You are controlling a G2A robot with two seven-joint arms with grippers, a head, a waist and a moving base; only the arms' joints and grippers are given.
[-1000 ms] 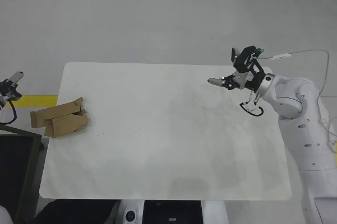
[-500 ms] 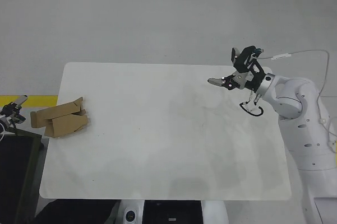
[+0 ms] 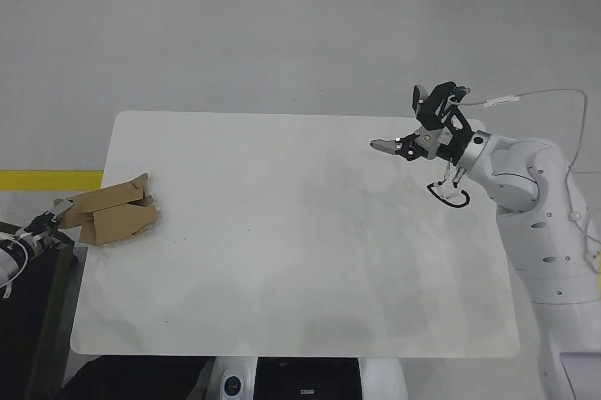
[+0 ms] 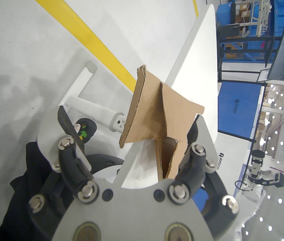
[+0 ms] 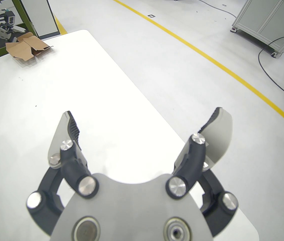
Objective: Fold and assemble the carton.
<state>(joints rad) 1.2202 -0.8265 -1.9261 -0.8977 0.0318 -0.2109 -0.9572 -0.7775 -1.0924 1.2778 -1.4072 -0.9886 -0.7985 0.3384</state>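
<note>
Left wrist view: the left gripper point(image 4: 128, 116) has its fingers spread wide, with a loose flap of the carton point(image 4: 147, 106) between them, unclamped. The carton overhangs the table point(image 3: 300, 250) edge at nine o'clock. Closing on one flap alone could tear it or drag the carton off. Farther off, at two o'clock, the right gripper point(image 5: 144, 126) hangs with fingers apart.

A white table point(image 3: 300, 300) stands on a pale grey floor point(image 3: 280, 50) with a yellow line point(image 5: 207, 56). Farther off are a grey cabinet point(image 5: 269, 18) on wheels and blue crates point(image 4: 234, 11).
</note>
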